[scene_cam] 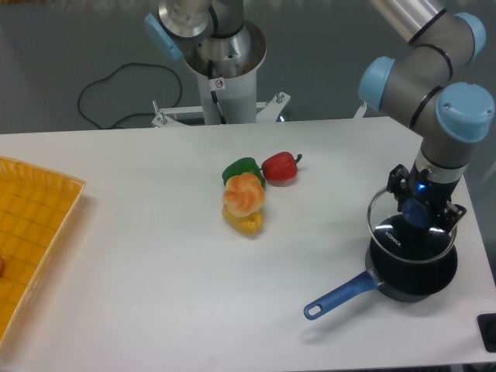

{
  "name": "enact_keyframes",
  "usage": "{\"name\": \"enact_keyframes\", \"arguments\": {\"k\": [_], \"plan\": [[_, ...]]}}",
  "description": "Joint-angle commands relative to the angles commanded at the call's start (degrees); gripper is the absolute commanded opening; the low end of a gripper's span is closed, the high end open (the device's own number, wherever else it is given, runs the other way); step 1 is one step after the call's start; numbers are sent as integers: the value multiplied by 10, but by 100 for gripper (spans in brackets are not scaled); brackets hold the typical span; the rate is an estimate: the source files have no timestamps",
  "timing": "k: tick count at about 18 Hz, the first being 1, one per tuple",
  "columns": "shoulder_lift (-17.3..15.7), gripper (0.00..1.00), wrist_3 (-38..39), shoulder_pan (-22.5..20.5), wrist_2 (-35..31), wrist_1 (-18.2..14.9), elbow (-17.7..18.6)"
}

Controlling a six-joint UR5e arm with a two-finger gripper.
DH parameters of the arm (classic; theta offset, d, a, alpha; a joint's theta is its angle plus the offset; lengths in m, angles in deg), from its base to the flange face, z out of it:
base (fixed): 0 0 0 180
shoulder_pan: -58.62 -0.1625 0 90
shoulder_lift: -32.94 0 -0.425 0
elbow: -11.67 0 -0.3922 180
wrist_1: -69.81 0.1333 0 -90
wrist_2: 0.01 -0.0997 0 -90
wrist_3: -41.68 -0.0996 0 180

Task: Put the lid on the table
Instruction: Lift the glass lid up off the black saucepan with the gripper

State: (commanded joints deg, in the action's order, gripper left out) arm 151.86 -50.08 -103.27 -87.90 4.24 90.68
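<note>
The lid (385, 225), clear glass with a thin metal rim, hangs tilted just above the black saucepan (418, 277) at the right side of the white table (155, 271). Its blue knob sits between the fingers of my gripper (419, 211), which comes straight down from above and is shut on it. The lid's left rim is raised; its right part is hidden behind the gripper. The pan's blue handle (341, 297) points toward the front left.
Toy vegetables lie mid-table: a green pepper (242, 169), a red pepper (280, 167), an orange piece (243, 194) and a yellow one (244, 223). A yellow gridded tray (31, 232) sits at the left edge. The table's right edge runs close to the pan.
</note>
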Motion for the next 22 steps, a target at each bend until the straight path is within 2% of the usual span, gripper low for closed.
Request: {"name": "enact_keyframes", "arguments": {"k": [4,9,12,15,22], "plan": [[-7,67,-1,-11,5,2,7],[-26,67,-23,-37,15,6,34],[-45,67,-44,-57,20,14,58],[-63,67,-70,-78,21,36,90],[-76,67,-123,-105,20,40,133]]}}
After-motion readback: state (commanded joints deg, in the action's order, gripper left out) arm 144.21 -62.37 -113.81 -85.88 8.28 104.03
